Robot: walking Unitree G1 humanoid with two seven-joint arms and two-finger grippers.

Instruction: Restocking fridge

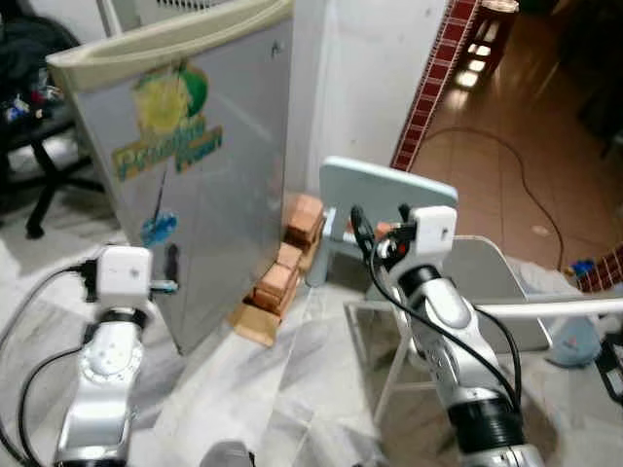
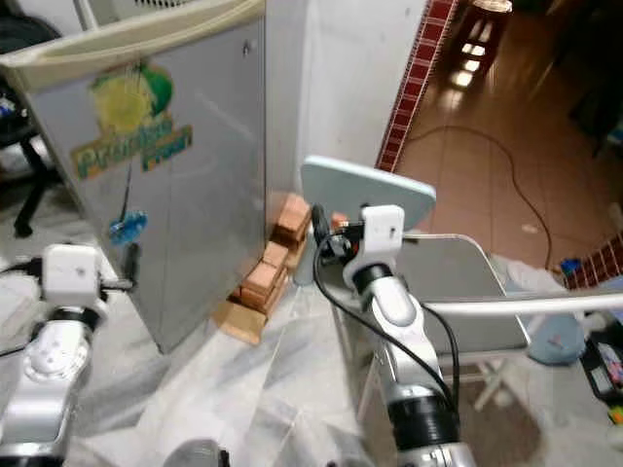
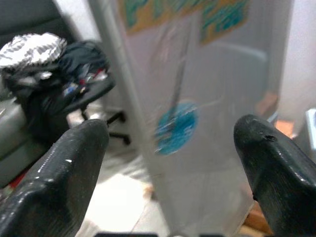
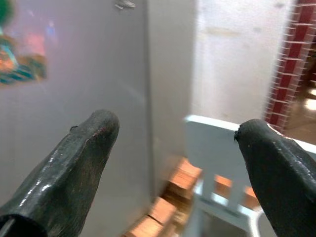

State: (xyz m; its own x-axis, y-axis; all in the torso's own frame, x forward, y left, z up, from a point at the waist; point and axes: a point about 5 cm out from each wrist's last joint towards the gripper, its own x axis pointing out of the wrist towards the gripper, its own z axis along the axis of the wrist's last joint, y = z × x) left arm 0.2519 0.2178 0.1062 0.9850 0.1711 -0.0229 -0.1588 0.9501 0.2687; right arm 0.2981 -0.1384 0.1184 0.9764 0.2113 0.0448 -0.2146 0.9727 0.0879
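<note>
Both tools spread: left tool [image 3: 170, 163]; right tool [image 4: 180, 148]; fridge [image 1: 209, 185] shut.

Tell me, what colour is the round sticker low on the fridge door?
Blue; the round sticker on the fridge door shows best in the left wrist view.

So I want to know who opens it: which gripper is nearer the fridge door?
Left. The left gripper, fingers open, sits right at the fridge door, near its lower left edge. The right gripper, also open, hangs off to the side by the pale blue chair.
</note>
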